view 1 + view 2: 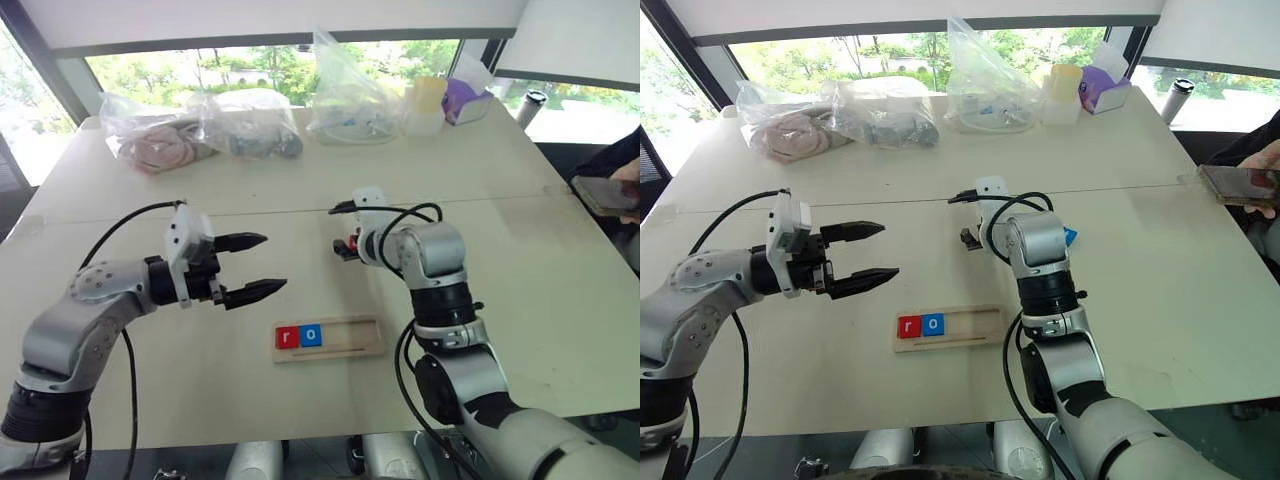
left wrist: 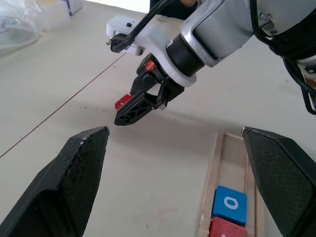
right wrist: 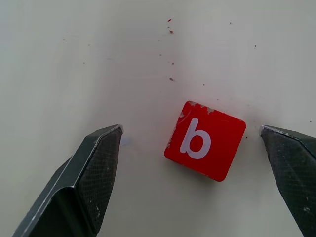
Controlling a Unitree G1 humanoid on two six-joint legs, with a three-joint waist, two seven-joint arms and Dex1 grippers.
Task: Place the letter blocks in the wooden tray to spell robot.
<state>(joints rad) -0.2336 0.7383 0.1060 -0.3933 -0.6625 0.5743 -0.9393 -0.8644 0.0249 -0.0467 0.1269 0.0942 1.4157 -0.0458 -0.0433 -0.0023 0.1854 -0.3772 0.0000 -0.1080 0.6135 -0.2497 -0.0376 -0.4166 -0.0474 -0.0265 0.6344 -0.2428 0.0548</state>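
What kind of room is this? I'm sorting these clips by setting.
Probably an office or lab room: a large pale table stands by wide windows looking onto trees, with plastic bags of items along its far side and a person's hand holding a phone.

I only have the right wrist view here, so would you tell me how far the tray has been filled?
Observer: The wooden tray holds two blocks at its left end, a red r and a blue o.
Operator: Thank you. Is the left pincer busy?
Observer: No, the left pincer is open and holds nothing, above the table to the tray's left.
Operator: And my right pincer over the b?
Observer: The right pincer is open just above the table; the red b block lies flat between its fingers, untouched.
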